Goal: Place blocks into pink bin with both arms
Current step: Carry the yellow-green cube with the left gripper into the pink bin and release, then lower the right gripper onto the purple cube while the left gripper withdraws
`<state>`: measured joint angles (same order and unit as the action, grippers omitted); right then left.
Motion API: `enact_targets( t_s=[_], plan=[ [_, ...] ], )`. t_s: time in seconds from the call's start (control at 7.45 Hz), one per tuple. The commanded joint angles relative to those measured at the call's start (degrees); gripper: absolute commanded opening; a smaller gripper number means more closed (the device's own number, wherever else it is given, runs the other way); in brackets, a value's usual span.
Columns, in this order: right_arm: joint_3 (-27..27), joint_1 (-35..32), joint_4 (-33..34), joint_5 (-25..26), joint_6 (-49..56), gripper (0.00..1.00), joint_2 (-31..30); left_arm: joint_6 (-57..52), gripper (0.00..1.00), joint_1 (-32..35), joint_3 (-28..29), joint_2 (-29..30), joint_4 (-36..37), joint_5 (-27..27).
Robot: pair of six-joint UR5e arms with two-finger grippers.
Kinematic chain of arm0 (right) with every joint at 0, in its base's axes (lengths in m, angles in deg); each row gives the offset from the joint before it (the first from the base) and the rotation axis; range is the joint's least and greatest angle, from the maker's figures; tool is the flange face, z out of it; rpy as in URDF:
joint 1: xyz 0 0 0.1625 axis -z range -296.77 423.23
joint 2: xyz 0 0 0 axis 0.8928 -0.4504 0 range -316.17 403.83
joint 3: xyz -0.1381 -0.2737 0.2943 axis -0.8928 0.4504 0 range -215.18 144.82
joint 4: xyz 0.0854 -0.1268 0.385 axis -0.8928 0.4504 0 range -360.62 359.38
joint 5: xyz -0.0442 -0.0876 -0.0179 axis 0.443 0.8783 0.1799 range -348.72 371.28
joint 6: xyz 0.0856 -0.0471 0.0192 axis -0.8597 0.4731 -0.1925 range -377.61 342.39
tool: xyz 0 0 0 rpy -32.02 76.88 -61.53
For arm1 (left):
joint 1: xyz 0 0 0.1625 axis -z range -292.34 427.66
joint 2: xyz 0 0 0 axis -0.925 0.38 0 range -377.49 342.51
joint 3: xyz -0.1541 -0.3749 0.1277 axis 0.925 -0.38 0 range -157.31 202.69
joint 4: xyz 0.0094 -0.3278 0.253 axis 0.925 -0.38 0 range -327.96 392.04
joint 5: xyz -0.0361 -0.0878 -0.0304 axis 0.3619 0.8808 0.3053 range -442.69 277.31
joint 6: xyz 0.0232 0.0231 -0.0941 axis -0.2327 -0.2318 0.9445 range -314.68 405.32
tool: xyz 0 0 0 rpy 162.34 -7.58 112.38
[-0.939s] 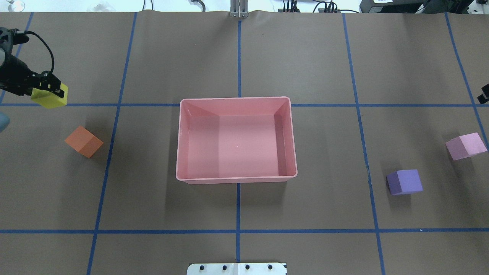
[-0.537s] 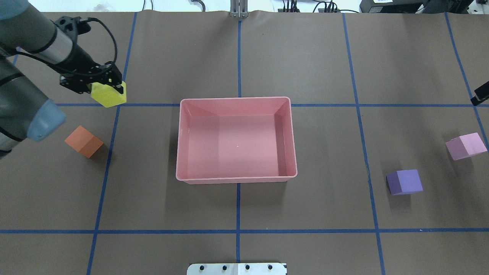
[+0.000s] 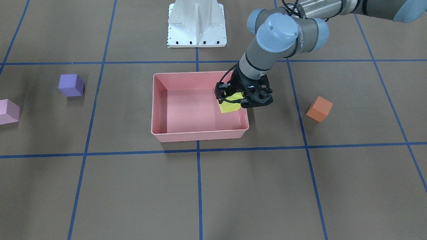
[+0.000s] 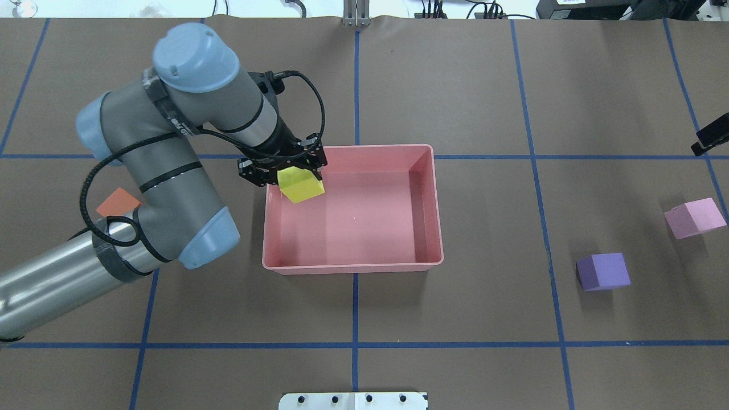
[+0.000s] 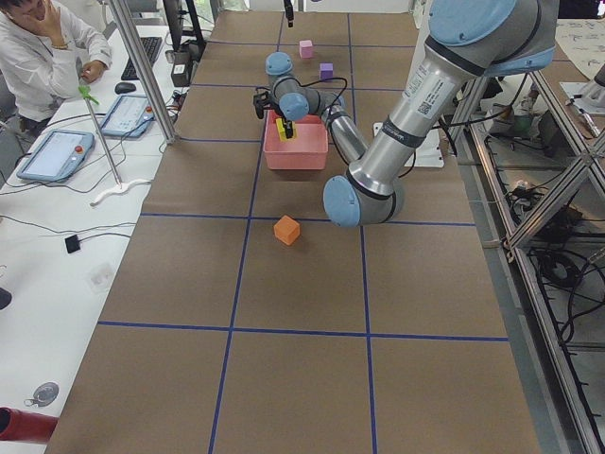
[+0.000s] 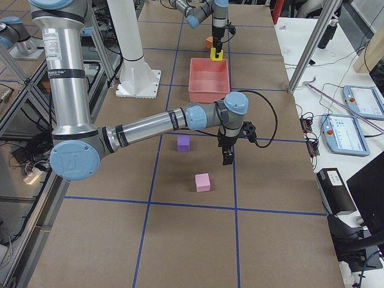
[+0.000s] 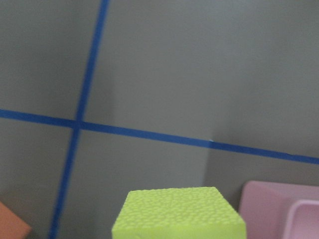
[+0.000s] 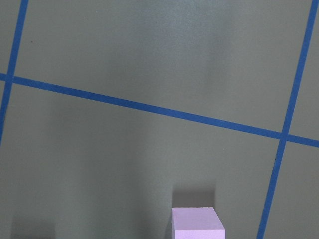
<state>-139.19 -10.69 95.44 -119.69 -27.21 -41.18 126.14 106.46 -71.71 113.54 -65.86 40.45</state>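
Left gripper (image 4: 297,172) clamped on yellow foam cube (image 4: 302,187), held above far-left corner of salmon-pink plastic bin (image 4: 353,265), inside rim line, so release should drop it in. Orange foam cube (image 3: 319,108), purple foam cube (image 4: 602,271) and light-pink foam cube (image 4: 695,217) sit on brown bench (image 4: 455,319), outside bin. Right gripper (image 6: 227,157) hangs near light-pink cube, probably lining up pick; cannot tell whether wide or narrow.

**Grey tubes, blue caps, black grippers**

The left arm (image 4: 171,171) is made of matte grey tubes joined by rounded elbows with light-blue caps. Its long lower link is bare silver metal. Black bands ring the joints. A black cable (image 4: 316,108) (slack, in wide loops) runs down to the angular black left gripper (image 4: 289,172). The right arm (image 6: 204,116) looks the same, with a black right gripper (image 6: 227,159). The white pedestal (image 3: 196,23) carries a row of dark screws.
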Motion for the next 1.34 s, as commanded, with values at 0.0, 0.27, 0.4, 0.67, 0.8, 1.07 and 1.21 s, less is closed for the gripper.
enact_targets(
  t_s=[0.0, 0.27, 0.4, 0.67, 0.8, 1.07, 1.21],
  plan=[
    [-3.8, 4.0, -0.1, 0.0, -9.2, 1.00, 0.1, 1.4, 1.00, -1.5, -0.3, 1.5, 1.5, -3.5],
    [-8.2, 9.0, -0.1, 0.0, -18.8, 1.00, -0.4, -12.8, 1.00, 2.4, -11.1, -7.0, 9.6, -0.6],
    [-10.1, 11.9, -0.1, 0.3, -22.1, 1.00, -0.9, -23.6, 1.00, 7.2, -16.6, -14.3, 12.4, 0.2],
    [-12.6, 17.2, -8.7, 3.0, -31.8, 1.00, -4.3, -55.5, 1.00, 21.4, -13.2, -24.7, 12.4, 4.7],
    [-12.5, 20.6, -20.1, 5.3, -39.7, 1.00, -8.9, -66.6, 1.00, 27.4, -8.1, -25.5, 12.2, 8.7],
    [-12.4, 27.7, -29.4, 12.0, -45.5, 1.00, -14.4, -76.3, 1.00, 32.6, -2.6, -25.5, 11.9, 9.7],
    [-12.4, 30.5, -32.4, 14.2, -48.2, 1.00, -16.1, -76.3, 1.00, 32.7, -2.5, -25.6, 11.9, 9.7]
  ],
)
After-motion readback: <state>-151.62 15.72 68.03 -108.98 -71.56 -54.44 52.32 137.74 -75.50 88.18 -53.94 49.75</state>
